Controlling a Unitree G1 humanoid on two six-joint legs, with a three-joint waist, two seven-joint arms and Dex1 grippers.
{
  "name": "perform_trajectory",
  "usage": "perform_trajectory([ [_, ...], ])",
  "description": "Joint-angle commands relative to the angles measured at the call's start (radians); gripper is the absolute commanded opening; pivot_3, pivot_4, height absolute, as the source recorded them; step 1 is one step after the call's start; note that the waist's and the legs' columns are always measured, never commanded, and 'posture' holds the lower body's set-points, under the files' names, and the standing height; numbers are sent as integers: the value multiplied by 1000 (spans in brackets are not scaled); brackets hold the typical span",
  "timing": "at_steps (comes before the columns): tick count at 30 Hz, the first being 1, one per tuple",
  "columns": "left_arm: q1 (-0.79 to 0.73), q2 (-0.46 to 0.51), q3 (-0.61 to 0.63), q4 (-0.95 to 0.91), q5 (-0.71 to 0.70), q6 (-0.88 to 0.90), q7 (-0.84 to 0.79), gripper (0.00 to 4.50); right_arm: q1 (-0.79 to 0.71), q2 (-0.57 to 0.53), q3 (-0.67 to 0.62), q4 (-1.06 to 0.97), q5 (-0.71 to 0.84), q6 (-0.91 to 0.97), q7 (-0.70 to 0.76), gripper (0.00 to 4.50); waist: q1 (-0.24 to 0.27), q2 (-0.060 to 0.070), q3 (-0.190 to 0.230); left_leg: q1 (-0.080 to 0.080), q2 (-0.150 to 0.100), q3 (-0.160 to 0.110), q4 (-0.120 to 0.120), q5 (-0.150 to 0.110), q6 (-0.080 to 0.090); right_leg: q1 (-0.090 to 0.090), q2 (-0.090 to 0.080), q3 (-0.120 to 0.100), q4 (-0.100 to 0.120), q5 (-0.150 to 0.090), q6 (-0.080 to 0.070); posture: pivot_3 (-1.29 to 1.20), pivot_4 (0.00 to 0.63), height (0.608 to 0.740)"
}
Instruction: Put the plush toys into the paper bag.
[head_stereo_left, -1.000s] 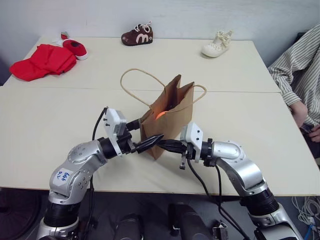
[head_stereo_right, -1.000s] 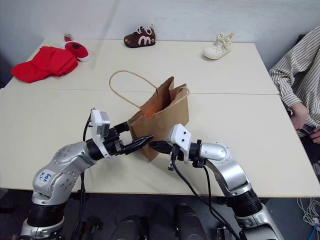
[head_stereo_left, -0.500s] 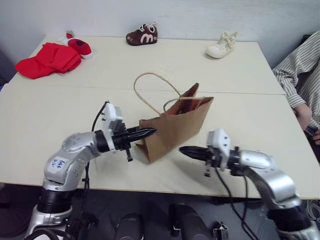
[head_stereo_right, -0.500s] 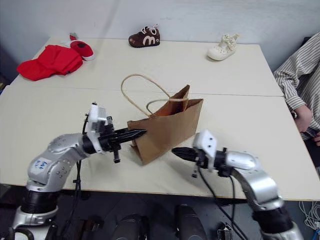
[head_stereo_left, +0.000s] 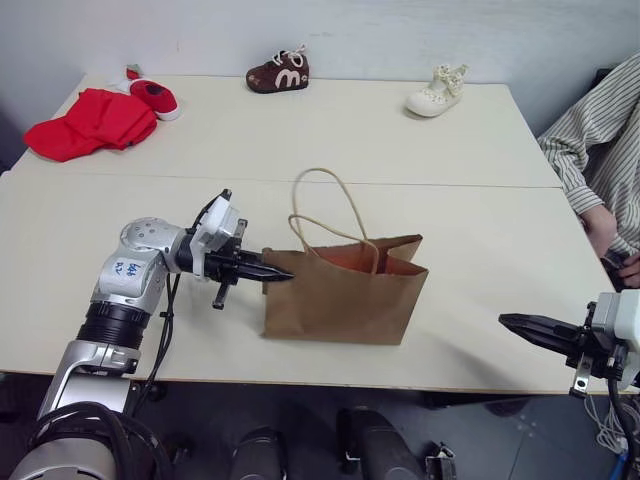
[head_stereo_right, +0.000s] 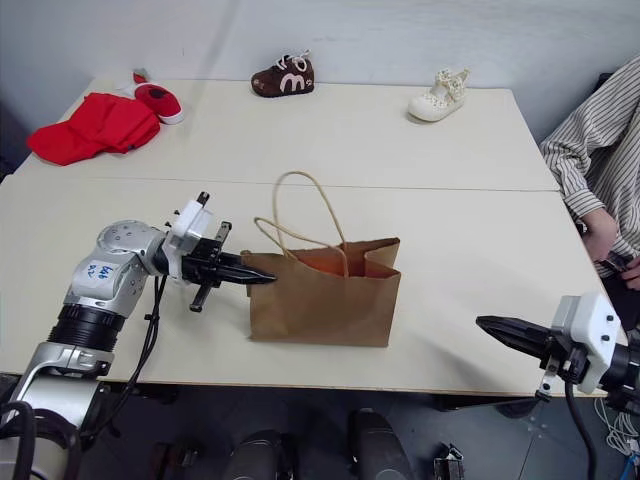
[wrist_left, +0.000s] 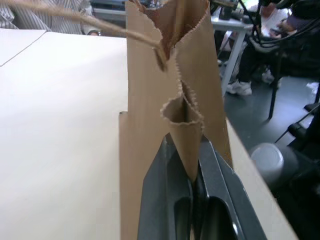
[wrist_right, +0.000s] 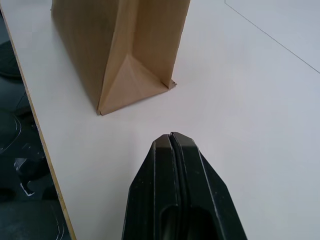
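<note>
Cream table (head_stereo_left: 470, 140), upright paper bag (head_stereo_left: 345, 300), orange showing inside

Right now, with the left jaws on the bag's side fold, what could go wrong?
1. The left gripper pinches only a thin fold of the paper bag; a pull could tear it or tip the upright bag.
2. The bag stands near the table front edge, so a shove might send it off.
3. The right gripper, shut, is far off to the side and cannot steady it.

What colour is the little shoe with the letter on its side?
Dark brown shoe with a white letter, clearest in the right eye view.
</note>
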Motion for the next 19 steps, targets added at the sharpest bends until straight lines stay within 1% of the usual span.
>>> perform_trajectory([
  [1,32,53,50,-38,17,-30,-19,1232,-40,7,-7,-19,51,5,-44,367,-1,0,0,0,0,1,1,0,0,0,-1,0,1,0,0,0,150,740],
  [2,50,72,71,-51,12,-26,-4,1503,-44,2,-7,-25,54,7,-46,562,-1,1,0,0,0,1,1,0,0,-1,-1,0,1,0,0,0,150,740],
  [4,82,105,106,-68,6,-22,12,2183,-52,-8,-11,-32,57,0,-49,1258,0,1,0,0,0,1,0,0,0,-1,-1,0,2,0,0,0,150,740],
  [5,123,133,156,-74,-2,-32,33,2567,-65,-26,-19,-31,60,0,-45,1653,1,1,0,0,0,0,0,0,0,-1,-1,0,2,0,0,0,150,740],
  [8,213,179,277,-74,-6,-77,96,3415,-113,-74,-36,-10,66,4,-40,2578,-5,1,1,0,0,2,0,-1,1,-2,-2,1,2,0,0,0,150,740],
  [9,253,201,317,-71,-1,-92,113,3784,-134,-103,-40,6,71,11,-27,2974,-5,1,1,0,0,2,0,-1,2,-2,-2,1,2,0,0,0,150,740],
  [10,303,226,367,-63,15,-125,138,4037,-162,-142,-43,29,81,28,-8,3250,-3,1,1,0,1,1,0,-1,2,-2,-2,0,2,0,0,0,150,740],
  [11,356,251,419,-48,48,-179,180,4359,-195,-185,-39,60,82,29,23,3623,-3,1,1,0,0,1,0,-1,2,-2,-2,0,2,0,0,0,150,740],
  [12,391,270,451,-37,59,-206,194,4500,-220,-216,-33,86,83,32,45,3981,-5,2,1,0,0,1,0,-1,2,-2,-3,0,2,0,0,0,150,740],
  [13,419,285,471,-31,70,-219,212,4500,-239,-239,-24,114,77,27,67,4338,-3,2,1,0,0,2,0,-2,3,-3,-3,1,2,0,0,0,150,740],
  [14,440,297,482,-26,87,-234,232,4500,-252,-255,-11,147,55,-10,98,4463,-1,0,0,0,0,1,0,-2,3,-2,-3,0,1,0,0,0,150,740],
  [16,466,302,504,-13,96,-270,254,4500,-268,-280,10,207,25,-53,147,4463,14,0,0,0,0,0,0,-2,4,-2,-3,-2,0,0,-1,0,150,740],
  [19,507,323,533,0,94,-284,251,4500,-340,-298,50,294,8,-82,174,4463,22,0,0,0,0,2,1,-3,6,-1,-5,-2,-1,0,0,0,150,740],
])
